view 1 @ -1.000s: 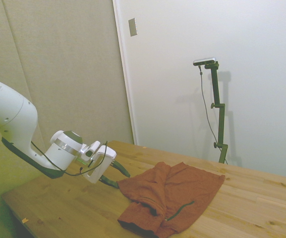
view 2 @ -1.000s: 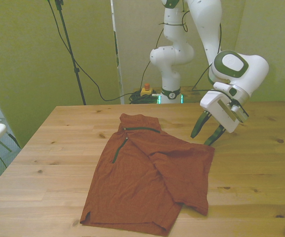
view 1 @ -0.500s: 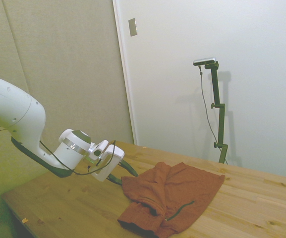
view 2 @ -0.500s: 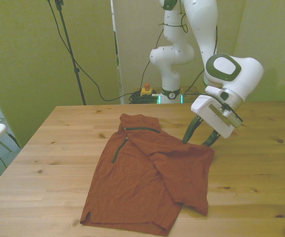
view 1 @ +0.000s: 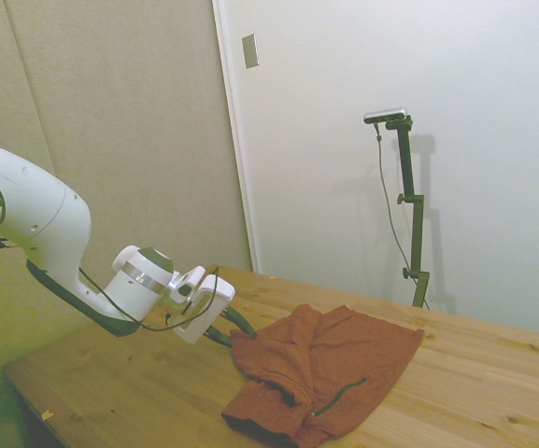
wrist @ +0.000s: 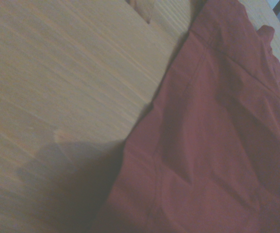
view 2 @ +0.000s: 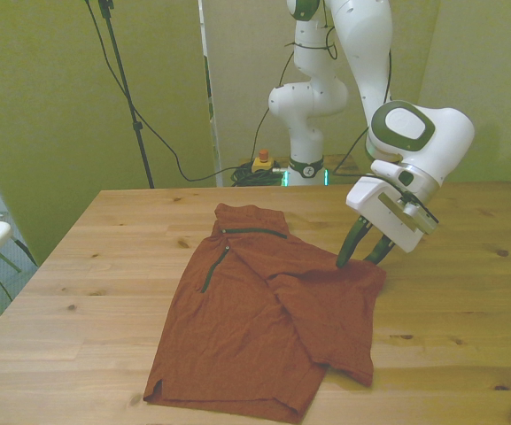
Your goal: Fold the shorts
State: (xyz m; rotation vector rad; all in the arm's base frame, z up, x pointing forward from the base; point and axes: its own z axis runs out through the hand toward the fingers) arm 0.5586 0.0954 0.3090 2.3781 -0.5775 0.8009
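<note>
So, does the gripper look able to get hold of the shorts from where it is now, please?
Probably yes: the gripper is at the corner of the shorts on the front view's right, with nothing between them.

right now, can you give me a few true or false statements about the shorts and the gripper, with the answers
1. The shorts lie on the wooden table. True.
2. The gripper hangs high above the table, far from the shorts. False: it is low at a corner of the shorts on the front view's right.
3. A dark zipper shows on the shorts. True.
4. The shorts are blue. False: they are rust orange.
5. The shorts hang over the table's edge. False: they lie wholly on the tabletop.
</note>
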